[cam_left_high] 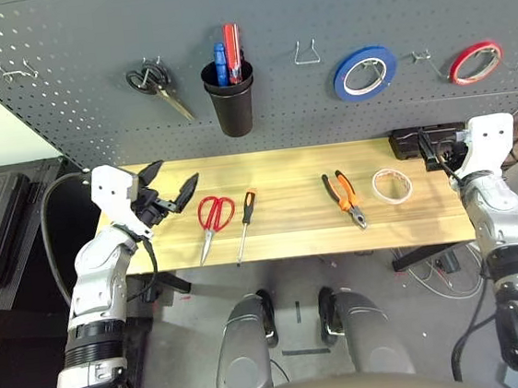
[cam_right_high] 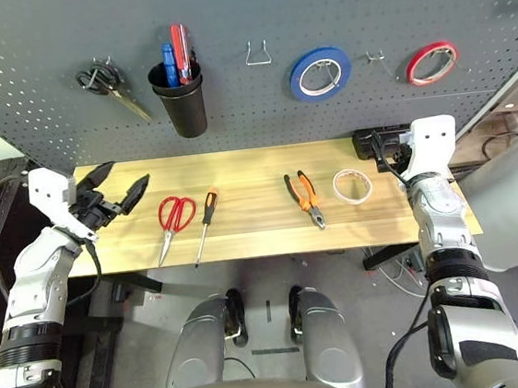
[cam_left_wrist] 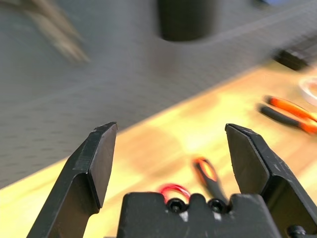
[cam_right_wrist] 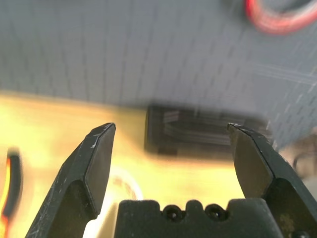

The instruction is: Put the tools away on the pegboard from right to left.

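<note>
Four tools lie in a row on the wooden table (cam_left_high: pixel 291 237): red-handled scissors (cam_left_high: pixel 213 217), a slim black-and-orange screwdriver (cam_left_high: pixel 245 221), orange-and-black pliers (cam_left_high: pixel 344 199) and a whitish tape roll (cam_left_high: pixel 393 185). Behind the table rises the dark grey pegboard (cam_left_high: pixel 268 17). My left gripper (cam_left_high: pixel 174 173) hovers open over the table's left end, just left of the scissors, holding nothing. At the table's right end my right gripper (cam_left_high: pixel 434 152) is open and empty, right of the tape roll. The right wrist view shows its fingers (cam_right_wrist: pixel 94 168) wide apart.
On the pegboard hang black-handled scissors (cam_left_high: pixel 157 84), a black cup holder (cam_left_high: pixel 230 100) with blue and red tools, a blue tape roll (cam_left_high: pixel 364 73) and a red tape roll (cam_left_high: pixel 475 62). Bare hooks (cam_left_high: pixel 307 54) sit between them. A black box (cam_left_high: pixel 413 143) stands at the table's back right.
</note>
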Controlling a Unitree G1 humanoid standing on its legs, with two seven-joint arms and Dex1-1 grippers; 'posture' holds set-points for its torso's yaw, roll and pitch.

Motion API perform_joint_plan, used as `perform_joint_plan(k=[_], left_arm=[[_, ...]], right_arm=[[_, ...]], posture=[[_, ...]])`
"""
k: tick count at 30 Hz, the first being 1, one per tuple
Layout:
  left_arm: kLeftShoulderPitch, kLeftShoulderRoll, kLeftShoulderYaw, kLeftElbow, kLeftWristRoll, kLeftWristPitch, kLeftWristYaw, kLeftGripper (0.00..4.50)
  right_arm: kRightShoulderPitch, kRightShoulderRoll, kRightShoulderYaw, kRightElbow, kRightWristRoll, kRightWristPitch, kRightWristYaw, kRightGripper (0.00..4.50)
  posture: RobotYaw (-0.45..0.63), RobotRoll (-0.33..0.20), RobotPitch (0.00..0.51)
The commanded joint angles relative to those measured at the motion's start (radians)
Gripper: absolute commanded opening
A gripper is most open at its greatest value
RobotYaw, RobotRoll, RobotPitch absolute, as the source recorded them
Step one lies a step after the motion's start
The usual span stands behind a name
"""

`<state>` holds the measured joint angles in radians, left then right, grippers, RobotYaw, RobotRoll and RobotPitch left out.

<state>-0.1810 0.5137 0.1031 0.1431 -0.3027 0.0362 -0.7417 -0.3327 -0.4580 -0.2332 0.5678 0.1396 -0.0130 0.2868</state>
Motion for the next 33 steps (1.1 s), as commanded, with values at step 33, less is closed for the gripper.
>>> perform_joint_plan(k=[33], left_arm=[[0.038, 0.085, -0.215, -0.142, 0.152, -0.003, -0.189, 4.45]], right_arm=[[-0.384, -0.198, 0.419, 0.588, -0.328, -0.132, 0.608, 4.50]], posture=[[0.09, 0.000, 0.336]])
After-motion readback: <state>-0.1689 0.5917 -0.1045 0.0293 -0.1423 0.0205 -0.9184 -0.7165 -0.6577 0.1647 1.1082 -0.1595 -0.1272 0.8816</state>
